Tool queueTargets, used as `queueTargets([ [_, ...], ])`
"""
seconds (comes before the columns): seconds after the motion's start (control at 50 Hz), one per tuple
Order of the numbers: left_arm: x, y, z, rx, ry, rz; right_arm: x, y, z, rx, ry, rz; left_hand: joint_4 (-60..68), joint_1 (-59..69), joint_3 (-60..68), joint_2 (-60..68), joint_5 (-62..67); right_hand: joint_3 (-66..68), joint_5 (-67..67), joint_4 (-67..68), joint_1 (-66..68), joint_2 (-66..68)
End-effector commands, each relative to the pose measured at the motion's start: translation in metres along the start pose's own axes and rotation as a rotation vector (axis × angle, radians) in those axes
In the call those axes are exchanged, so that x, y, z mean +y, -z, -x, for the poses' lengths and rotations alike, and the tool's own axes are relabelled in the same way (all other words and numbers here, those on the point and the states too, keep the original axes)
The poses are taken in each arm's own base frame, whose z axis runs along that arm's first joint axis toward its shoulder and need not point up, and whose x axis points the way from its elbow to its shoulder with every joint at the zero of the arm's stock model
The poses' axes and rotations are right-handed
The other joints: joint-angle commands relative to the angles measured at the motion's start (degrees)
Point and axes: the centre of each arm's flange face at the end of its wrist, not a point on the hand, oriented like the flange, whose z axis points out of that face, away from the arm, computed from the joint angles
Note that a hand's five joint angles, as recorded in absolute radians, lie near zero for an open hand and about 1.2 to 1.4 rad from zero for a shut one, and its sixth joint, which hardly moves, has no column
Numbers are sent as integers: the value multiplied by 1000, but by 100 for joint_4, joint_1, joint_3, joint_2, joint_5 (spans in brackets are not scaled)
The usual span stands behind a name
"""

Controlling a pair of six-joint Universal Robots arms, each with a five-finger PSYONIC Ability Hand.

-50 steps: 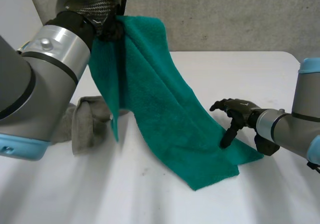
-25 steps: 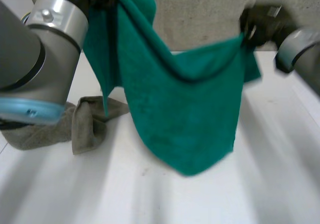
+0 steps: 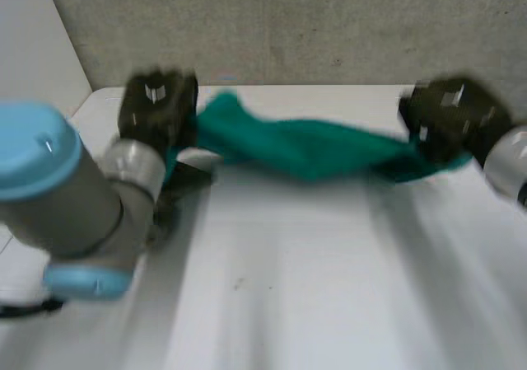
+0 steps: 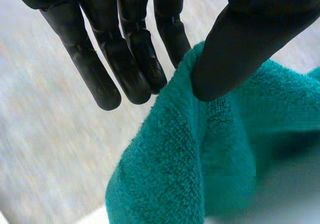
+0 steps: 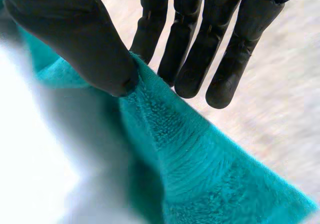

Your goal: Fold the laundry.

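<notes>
A teal towel hangs stretched between my two hands over the far part of the white table. My left hand holds its left end; in the left wrist view the thumb pinches the towel's edge against the fingers. My right hand holds the other end; in the right wrist view its thumb presses the teal edge against the fingers. The towel sags slightly in the middle, bunched into a narrow band.
A grey cloth lies on the table just under and beside my left forearm. A grey wall stands behind the table's far edge.
My right hand closed on the towel's lower corner and lifted it up to the right. Both hands have since come down and moved apart, pulling the towel out into a band.
</notes>
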Motion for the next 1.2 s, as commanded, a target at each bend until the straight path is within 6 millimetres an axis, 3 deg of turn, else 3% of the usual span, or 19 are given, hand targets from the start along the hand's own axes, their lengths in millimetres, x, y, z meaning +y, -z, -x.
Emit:
queueTargets([
  [0.02,69,50,-4,46,-48,253,71,25,54,-257,82,318,1131,1495,1166,1138,1484,1244,1316,1206,2319,1260],
  [0.14,78,65,-5,61,-79,321,88,21,60,-264,36,341,800,1164,835,807,1153,1244,1316,1206,2319,1260],
  [0.26,56,71,4,55,-169,334,89,18,57,-245,17,324,-4795,-4431,-4760,-4788,-4442,1244,1316,1206,2319,1260],
  [0.42,27,52,-3,99,-246,223,90,18,59,-249,14,322,-5545,-5181,-5509,-5538,-5192,1244,1316,1206,2319,1260],
  [0.54,25,33,-26,245,-261,165,92,18,59,-241,21,316,-5360,-4996,-5325,-5353,-5007,1244,1316,1206,2319,1260],
  [0.72,61,2,-49,378,-381,320,93,18,60,-244,22,311,-4655,-4291,-4620,-4648,-4302,1244,1316,1206,2319,1260],
  [0.94,81,-2,-50,411,-442,528,94,18,60,-241,20,315,-3662,-3298,-3627,-3655,-3309,1244,1316,1206,2319,1260],
  [1.2,77,-14,-43,241,-485,476,93,15,55,-222,38,314,1131,1495,1166,1138,1484,1244,1316,1206,2319,1260],
])
